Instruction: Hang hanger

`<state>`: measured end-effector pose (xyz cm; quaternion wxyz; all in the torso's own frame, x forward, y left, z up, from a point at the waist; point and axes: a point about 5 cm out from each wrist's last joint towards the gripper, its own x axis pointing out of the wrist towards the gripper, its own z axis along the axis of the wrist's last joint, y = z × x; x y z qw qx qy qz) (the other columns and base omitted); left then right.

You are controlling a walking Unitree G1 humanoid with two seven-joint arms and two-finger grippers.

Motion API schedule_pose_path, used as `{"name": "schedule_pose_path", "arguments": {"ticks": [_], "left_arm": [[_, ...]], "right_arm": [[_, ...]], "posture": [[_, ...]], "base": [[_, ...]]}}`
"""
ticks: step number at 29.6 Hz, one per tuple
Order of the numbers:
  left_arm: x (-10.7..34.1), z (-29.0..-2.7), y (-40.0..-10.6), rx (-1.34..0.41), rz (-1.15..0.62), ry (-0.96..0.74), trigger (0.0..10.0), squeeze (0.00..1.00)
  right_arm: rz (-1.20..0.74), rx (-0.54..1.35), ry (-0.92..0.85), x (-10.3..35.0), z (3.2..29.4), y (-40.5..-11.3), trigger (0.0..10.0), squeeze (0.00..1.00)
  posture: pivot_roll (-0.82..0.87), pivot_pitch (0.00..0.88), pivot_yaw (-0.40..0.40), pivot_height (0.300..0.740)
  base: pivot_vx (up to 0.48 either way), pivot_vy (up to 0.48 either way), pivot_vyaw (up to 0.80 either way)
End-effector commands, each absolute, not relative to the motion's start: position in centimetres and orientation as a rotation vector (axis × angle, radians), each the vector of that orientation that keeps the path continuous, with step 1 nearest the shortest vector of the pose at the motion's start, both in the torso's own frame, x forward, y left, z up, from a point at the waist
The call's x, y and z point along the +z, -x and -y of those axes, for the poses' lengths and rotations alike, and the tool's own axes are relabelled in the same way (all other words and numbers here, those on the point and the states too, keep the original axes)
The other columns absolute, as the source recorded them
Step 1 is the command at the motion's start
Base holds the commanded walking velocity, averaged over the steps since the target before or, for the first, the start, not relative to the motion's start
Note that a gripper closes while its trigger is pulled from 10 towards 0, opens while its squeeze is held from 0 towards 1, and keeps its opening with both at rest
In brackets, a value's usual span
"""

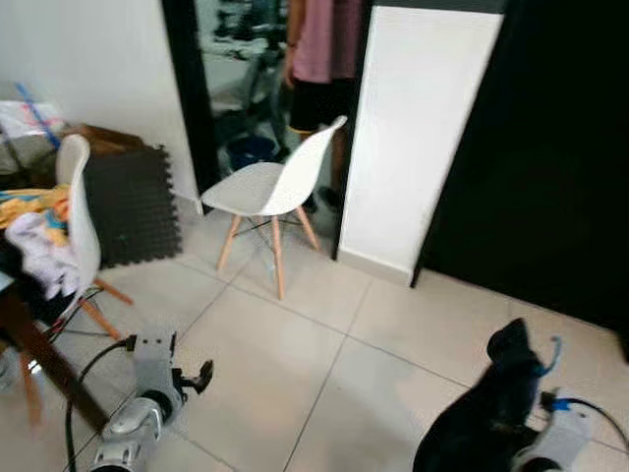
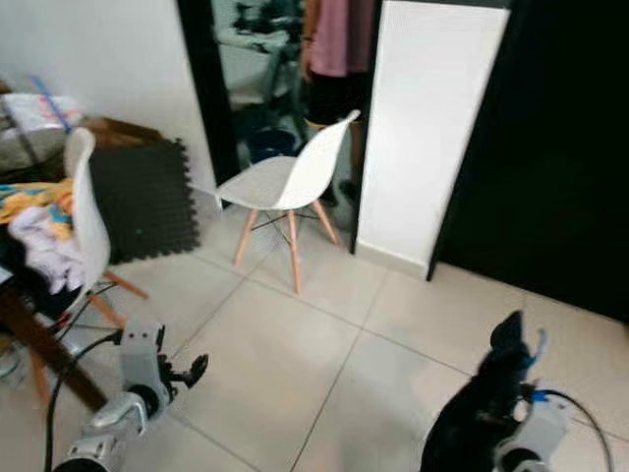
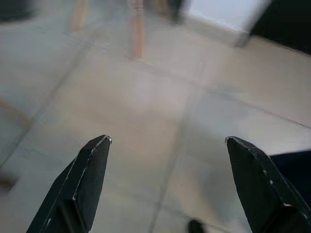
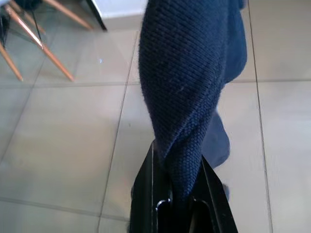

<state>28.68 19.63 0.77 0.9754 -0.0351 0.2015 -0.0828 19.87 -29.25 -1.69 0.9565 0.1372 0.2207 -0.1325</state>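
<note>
Right gripper (image 4: 179, 187) jaws clamped on dark garment (image 4: 189, 73) | left gripper (image 3: 167, 160) jaws wide, empty

Pale tiled floor (image 1: 324, 383) — a white chair (image 1: 270, 187) on wooden legs stands on it, a dark foam mat (image 1: 128, 206) leaning nearby

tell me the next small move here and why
Probably keep the right gripper clamped on the dark blue garment and carry it on over the tiled floor. The cloth is pinched between its fingers and hangs loose, and there's no rail or hook in front, just a white chair and a person in the doorway. The left gripper is open, holding nothing.
</note>
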Motion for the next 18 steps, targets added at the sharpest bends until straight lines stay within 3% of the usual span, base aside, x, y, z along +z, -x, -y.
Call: {"name": "schedule_pose_path", "arguments": {"ticks": [1, 18], "left_arm": [[0.67, -20.02, -28.43, -0.164, -0.399, 0.072, 10.0, 0.00], [0.50, -20.32, -27.95, -0.167, -0.376, 0.113, 10.0, 0.00]], "right_arm": [[-0.377, -0.245, -0.256, -0.62, 29.06, -20.79, 10.0, 0.00], [-0.389, -0.252, -0.268, -0.79, 29.85, -19.88, 10.0, 0.00]], "posture": [[0.00, 0.051, -0.038, 0.740], [0.00, 0.079, -0.052, 0.740]], "base": [[0.000, 0.000, -0.80], [0.000, 0.000, -0.80]]}}
